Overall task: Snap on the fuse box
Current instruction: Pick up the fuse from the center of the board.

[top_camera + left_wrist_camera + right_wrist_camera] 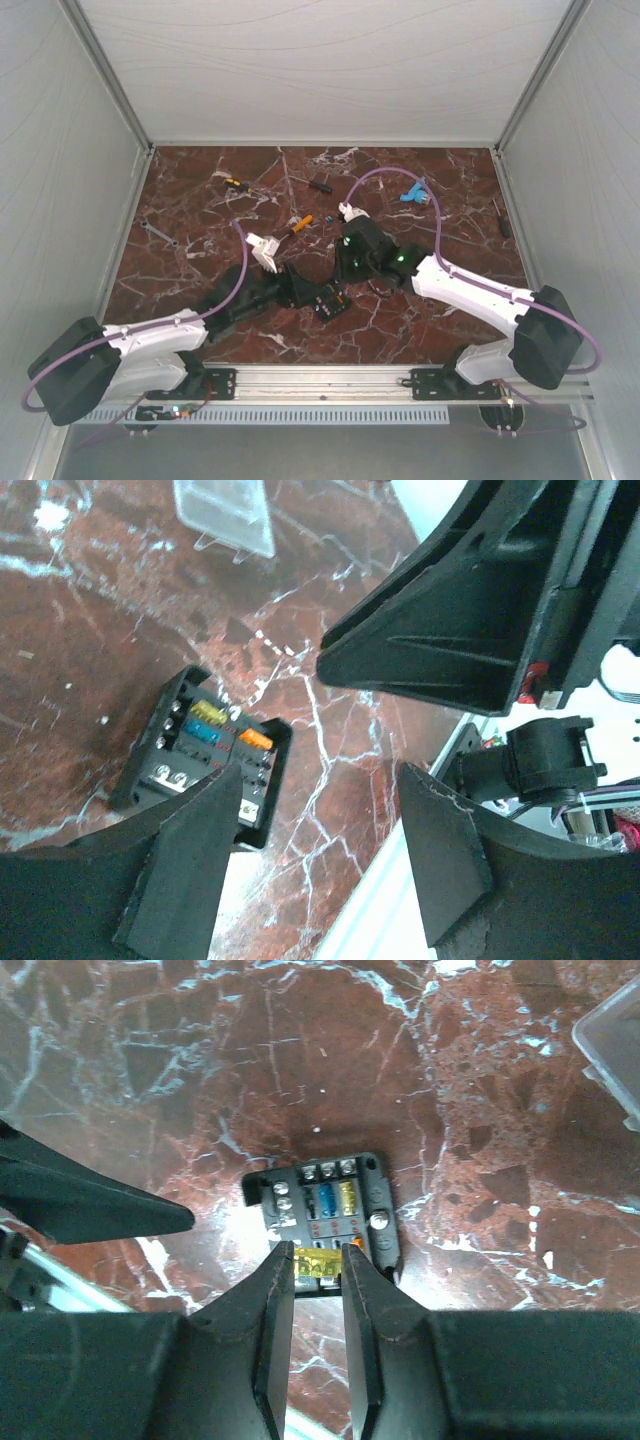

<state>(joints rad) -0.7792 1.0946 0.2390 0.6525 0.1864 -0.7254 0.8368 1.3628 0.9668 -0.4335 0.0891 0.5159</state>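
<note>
**A:** The right pincer [315,1252], what is it doing?

**B:** Its two dark fingers stand close together with only a slim gap. A yellow fuse [318,1263] shows at the far end of that gap. The tips pinch it.

**A:** And the left pincer [320,780]?

**B:** It is spread wide and holds nothing. The red marble table [340,730] and one end of the fuse box show between its fingers.

**A:** Where is the fuse box?

**B:** The fuse box [325,1210] lies flat on the table. It starts right at the right pincer's tips and runs away from them. From the left pincer it sits just past the left-hand fingertip, with one end showing in the gap. It is uncovered, with blue, yellow and orange fuses showing.

**A:** Anything beyond it?

**B:** A clear lid [225,510] lies well past the box, far ahead of the left pincer.

**A:** Which step is this?

**B:** I judge it an early one: a yellow fuse is being brought to the box and the lid is not yet fetched. The next move calls for lining up the yellow fuse with its slot in the box. Then it needs pressing down evenly while the other pincer steadies the box.
</note>
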